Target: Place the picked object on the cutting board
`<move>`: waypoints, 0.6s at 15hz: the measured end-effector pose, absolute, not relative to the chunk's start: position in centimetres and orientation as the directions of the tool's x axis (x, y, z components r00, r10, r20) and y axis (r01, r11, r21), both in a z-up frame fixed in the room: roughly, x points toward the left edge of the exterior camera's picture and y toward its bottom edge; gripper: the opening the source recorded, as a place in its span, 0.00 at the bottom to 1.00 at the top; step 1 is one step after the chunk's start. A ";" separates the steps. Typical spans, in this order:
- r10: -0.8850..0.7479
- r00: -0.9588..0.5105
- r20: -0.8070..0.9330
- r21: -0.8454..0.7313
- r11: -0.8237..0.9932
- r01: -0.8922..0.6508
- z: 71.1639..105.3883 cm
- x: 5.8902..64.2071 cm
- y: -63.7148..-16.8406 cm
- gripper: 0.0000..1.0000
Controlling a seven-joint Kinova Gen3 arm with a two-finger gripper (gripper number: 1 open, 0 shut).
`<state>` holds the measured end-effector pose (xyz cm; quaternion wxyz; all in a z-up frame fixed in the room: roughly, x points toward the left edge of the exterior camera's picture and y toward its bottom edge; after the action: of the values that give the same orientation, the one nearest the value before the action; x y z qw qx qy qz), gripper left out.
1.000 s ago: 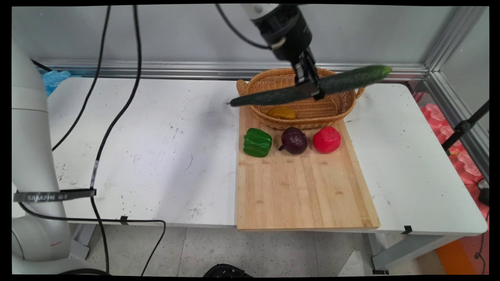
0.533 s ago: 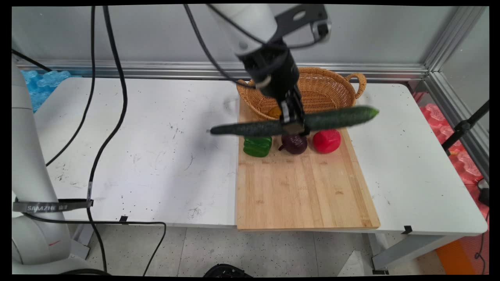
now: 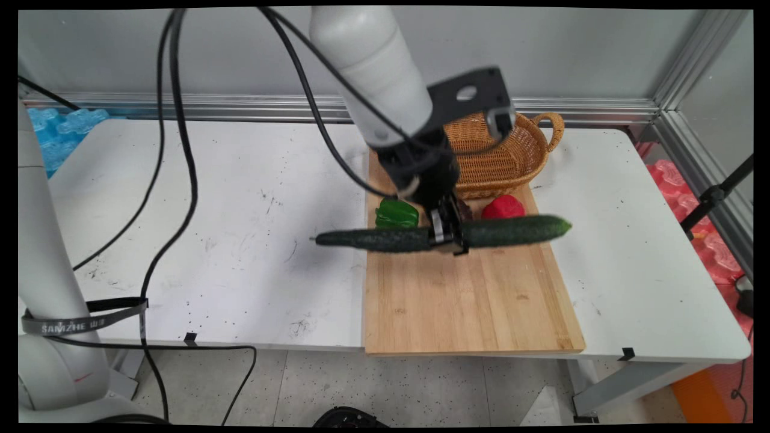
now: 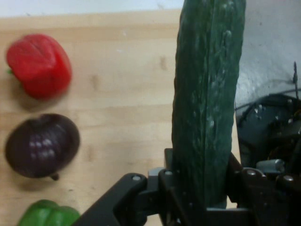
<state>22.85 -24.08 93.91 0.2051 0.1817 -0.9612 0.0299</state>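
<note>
Crosswise, cucumber (image 3: pixel 511 231) clamped mid-length in gripper (image 3: pixel 448 237), above cutting board (image 3: pixel 469 300).

tool (image 3: pixel 446 239) with cucumber (image 3: pixel 511 231) lowered, nearer board (image 3: pixel 469 300)

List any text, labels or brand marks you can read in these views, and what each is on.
"SAMZHE", followed by two or three small marks too blurred to read: on the black strap wrapped around the arm's white link and cables at the main view's lower left.
No lettering shows on the cucumber, the cutting board, the basket or the gripper, and none in the hand view.
</note>
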 end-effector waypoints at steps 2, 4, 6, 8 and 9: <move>-0.344 -0.856 0.386 0.019 0.931 -0.365 92.6 22.1 -23.6 0.00; -0.350 -0.863 0.365 0.019 0.929 -0.369 91.0 21.2 -23.3 0.00; -0.355 -0.868 0.348 0.018 0.928 -0.372 89.5 20.4 -23.3 0.00; -0.358 -0.873 0.333 0.014 0.927 -0.375 88.0 19.4 -23.4 0.00; -0.357 -0.875 0.326 0.012 0.927 -0.374 87.2 19.0 -23.6 0.00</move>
<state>18.97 -23.60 87.21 0.1635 0.1888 -0.9680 0.0259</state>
